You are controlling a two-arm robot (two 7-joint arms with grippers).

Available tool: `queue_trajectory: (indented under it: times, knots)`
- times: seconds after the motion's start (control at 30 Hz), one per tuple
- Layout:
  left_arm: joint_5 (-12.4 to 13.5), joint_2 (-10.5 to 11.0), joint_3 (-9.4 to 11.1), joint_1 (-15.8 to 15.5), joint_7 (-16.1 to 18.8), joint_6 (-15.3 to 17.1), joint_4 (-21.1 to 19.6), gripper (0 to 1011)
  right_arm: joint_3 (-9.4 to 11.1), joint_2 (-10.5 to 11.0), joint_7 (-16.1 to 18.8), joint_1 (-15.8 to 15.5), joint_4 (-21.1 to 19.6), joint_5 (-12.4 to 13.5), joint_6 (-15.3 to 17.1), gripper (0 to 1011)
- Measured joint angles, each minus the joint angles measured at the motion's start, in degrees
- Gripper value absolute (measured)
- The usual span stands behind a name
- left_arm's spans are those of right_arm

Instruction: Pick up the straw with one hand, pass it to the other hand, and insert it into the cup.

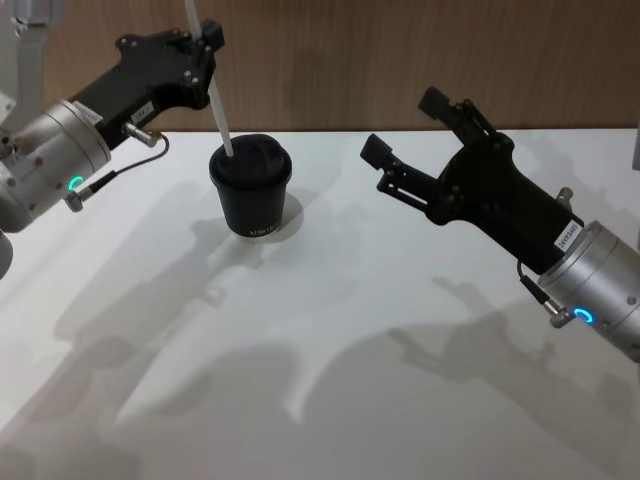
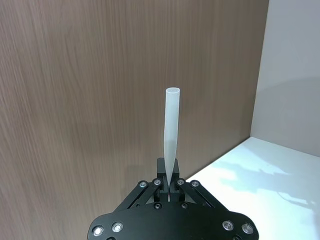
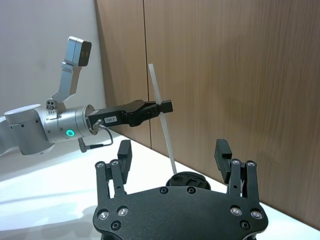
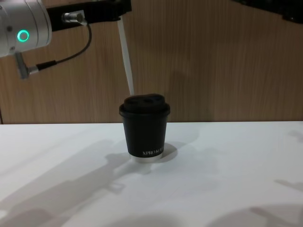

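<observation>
Head view: the left gripper [image 1: 208, 52], matte black on a silver cylindrical wrist, pinches the thin white tubular straw [image 1: 222, 118], whose lower tip sits at the domed lid of the black paper cup [image 1: 251, 188]. At three o'clock, the right gripper [image 1: 410, 138] hovers, jaws wide.

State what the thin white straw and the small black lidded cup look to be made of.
The thin white straw: likely plastic, smooth and slightly translucent, thin-walled at its open end. The small black lidded cup: probably matte paper body with white printed lettering and a pale base rim; the domed lid looks like moulded plastic with a faint sheen.
</observation>
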Motion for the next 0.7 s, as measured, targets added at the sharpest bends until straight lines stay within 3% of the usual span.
queue_trajectory:
  times: [0.7]
  knots:
    - [1.3,-1.5,0.0,-0.6,-1.1,-0.1,2.5,10,0.0,0.0,0.0,0.0,0.0,0.0,0.0,1001]
